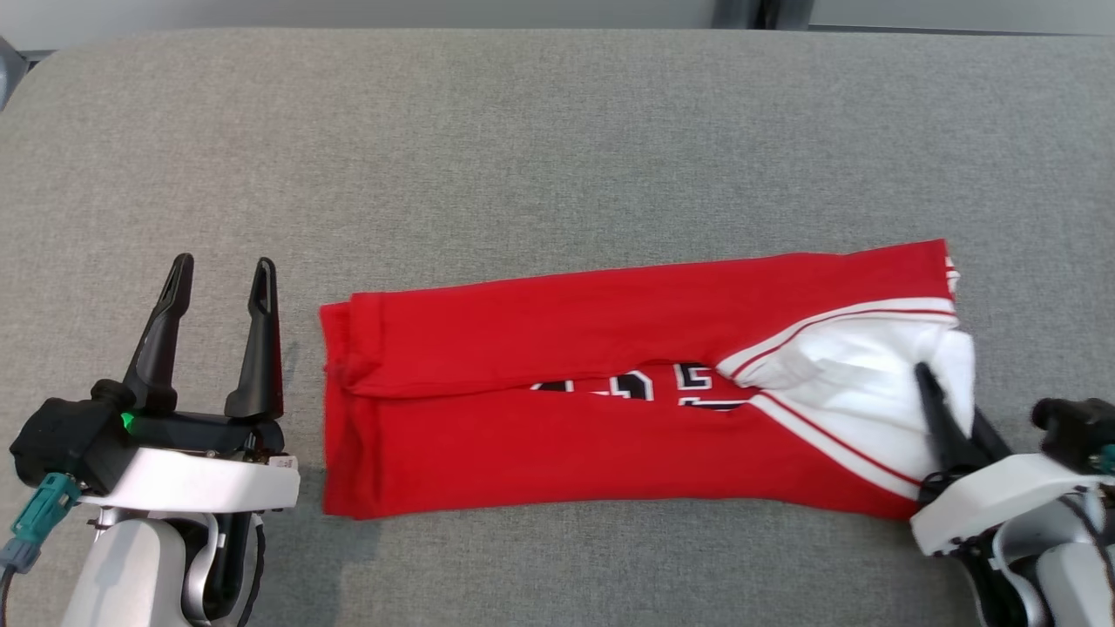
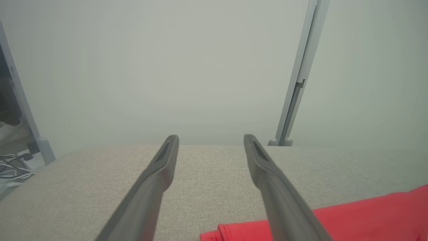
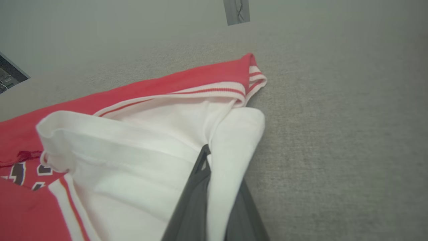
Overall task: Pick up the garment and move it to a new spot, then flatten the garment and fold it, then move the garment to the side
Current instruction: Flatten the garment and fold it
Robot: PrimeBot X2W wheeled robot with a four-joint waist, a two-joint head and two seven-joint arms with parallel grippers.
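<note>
1. The garment (image 1: 566, 435) is a red jersey with white sleeve panels and white-and-red striped trim. Black-and-white lettering shows in the slit between its 2 folded flaps.
2. It lies folded into a long band on the near half of the desk (image 1: 557, 131), running left to right.
3. The right gripper (image 1: 939, 396) is at the band's right end. Its jaws are clenched on a fold of the white fabric, with 1 dark finger on top and the other under the cloth.
4. The left gripper (image 1: 222, 272) sits just beside the band's hemmed left end without touching it. Its jaws are released, spread wide and hold nothing.
5. The jersey is a soft knit with a stitched hem at the left end and striped trim at the right. The white fabric bunches into loose, rounded folds at the grip.
6. The desk has a coarse grey woven cover and a rounded corner. The fingers are long, tapering and matte dark, with slotted tips.
</note>
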